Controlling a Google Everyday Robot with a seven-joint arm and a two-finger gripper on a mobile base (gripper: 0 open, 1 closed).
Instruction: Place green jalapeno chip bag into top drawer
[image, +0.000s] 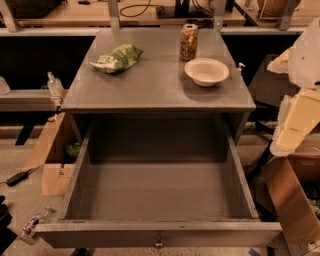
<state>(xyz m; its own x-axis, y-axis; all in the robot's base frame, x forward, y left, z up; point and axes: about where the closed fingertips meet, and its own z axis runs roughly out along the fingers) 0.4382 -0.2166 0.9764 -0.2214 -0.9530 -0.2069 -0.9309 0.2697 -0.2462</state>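
Landmark: the grey cabinet (150, 92); every place below is given relative to it.
Gripper position: my gripper (296, 122) hangs off the cabinet's right side, outside its top edge and above the level of the pulled-out drawer.
Gripper state: it is fully open. It has no hold on the bag.
Green jalapeno chip bag (116, 58): lies flat on the cabinet top, in the rear-left part, clear of the other items.
Bag long axis: runs roughly across the cabinet top, left end slightly nearer the front, right end slightly nearer the back.
Bearing from gripper: the bag lies to my left and further back, across almost the full width of the cabinet top.
Obstacles on that line: the white bowl (206, 71) and the brown can (188, 42) stand on the right-rear part of the top, between my gripper and the bag.
Top drawer (210, 233): pulled fully out from the cabinet's front, nothing visible inside.
Task status: I judge that pickup has not begun.
Next move requirement: I judge the reach must pass above or in front of the bowl, then close across the bag's short axis.
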